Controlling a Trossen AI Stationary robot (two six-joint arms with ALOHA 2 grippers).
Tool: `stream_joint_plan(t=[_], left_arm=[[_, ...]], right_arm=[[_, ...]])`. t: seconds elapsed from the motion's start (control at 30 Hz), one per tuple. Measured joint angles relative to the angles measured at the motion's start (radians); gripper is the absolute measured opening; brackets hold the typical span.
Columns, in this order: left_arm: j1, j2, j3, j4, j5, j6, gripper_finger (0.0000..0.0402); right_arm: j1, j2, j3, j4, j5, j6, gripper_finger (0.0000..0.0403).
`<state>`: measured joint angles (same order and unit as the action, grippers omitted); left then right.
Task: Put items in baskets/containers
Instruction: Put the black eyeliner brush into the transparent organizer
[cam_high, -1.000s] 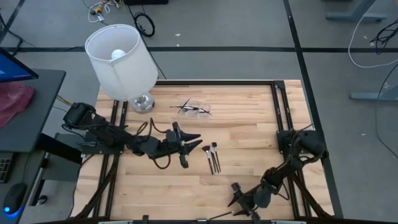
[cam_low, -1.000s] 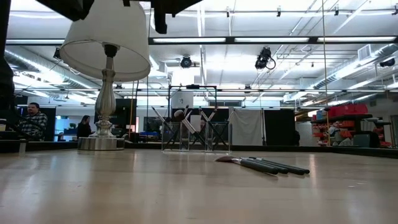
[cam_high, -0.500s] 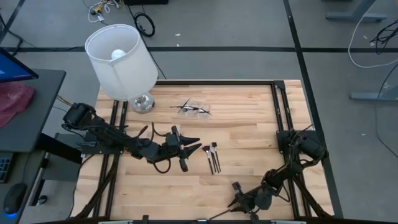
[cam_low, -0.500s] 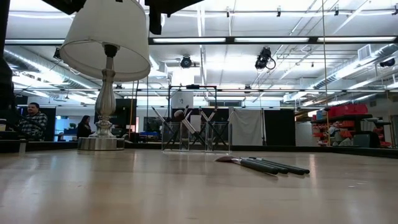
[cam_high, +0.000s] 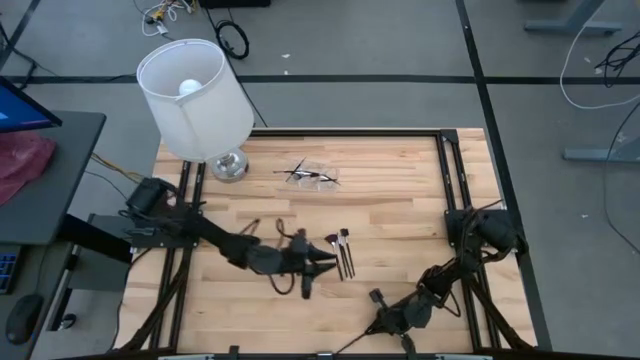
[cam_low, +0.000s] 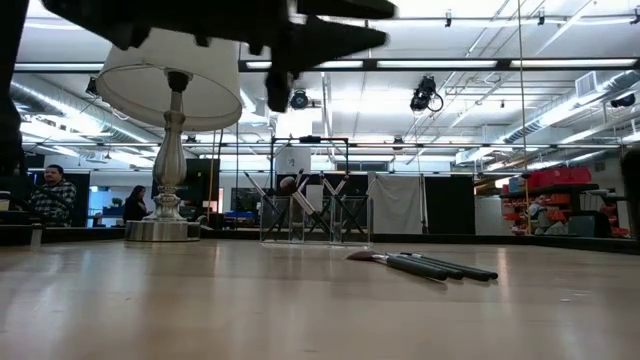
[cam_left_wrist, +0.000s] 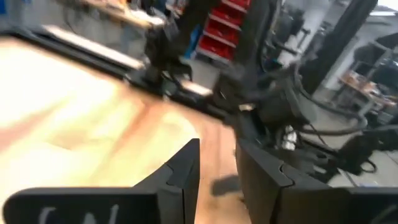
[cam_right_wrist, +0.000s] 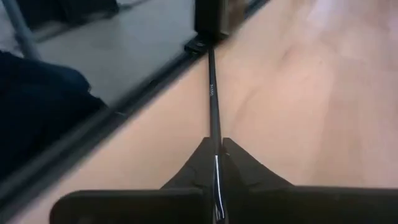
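Take the white-shaded lamp (cam_high: 195, 98) as your reference; it stands on the far left corner of the wooden table (cam_high: 400, 200). Beyond it, you see grey floor crossed by dark tape lines (cam_high: 400, 78), with a coiled black cable (cam_high: 234, 40) just past the shade. Left of the lamp sits a dark desk (cam_high: 50, 170) holding a pink cloth (cam_high: 22, 165). At table height, behind the lamp base, two people (cam_low: 50, 195) sit in the distance. Ceiling strip lights (cam_low: 420, 65) run overhead; red shelving (cam_low: 545, 200) stands far right.
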<state>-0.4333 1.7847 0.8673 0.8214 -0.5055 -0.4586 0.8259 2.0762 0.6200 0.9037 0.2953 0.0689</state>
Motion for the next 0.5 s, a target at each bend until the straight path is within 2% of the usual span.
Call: stream_joint_plan(t=[0.13,0.2,0.37,0.5], left_arm=[[0.015,0.108,0.15,-0.15,0.073,-0.069,0.0107],[0.026,0.145,0.247,-0.305,0.109,-0.119,0.0107],[0.052,0.196,0.491,-0.83,0.141,-0.264,0.0107],[0.063,0.23,0.618,-1.041,0.162,-0.272,0.0107]], right_arm=[[-0.05,-0.081,-0.006,-0.116,0.079,-0.09,0.0018],[-0.08,-0.134,-0.008,-0.218,0.117,-0.11,0.0017],[-0.156,-0.233,-0.006,-0.428,0.127,-0.114,0.001],[-0.183,-0.247,-0.006,-0.451,0.118,-0.144,0.0013]])
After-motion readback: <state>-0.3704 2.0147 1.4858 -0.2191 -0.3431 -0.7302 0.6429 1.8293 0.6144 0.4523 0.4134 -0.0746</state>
